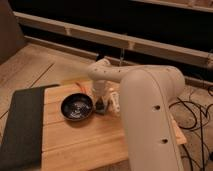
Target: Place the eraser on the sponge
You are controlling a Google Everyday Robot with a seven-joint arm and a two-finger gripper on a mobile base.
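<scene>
The gripper (101,101) hangs low beside the black bowl (76,107), with the blue-grey eraser at its tip. Whether the jaws clasp it I cannot tell. If they do, it needs a soft, square release.

light: warm, dim | brightest: wooden table (85,140), white arm (150,100) | background: dark | gripper (101,103): shaded, just right of the bowl (76,107)

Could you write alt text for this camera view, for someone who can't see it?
A white robot arm reaches down to a wooden table, its gripper low over a blue-grey eraser beside a black bowl. A white oblong item lies on the gripper's other side, and a dark mat covers the table's left side.
</scene>
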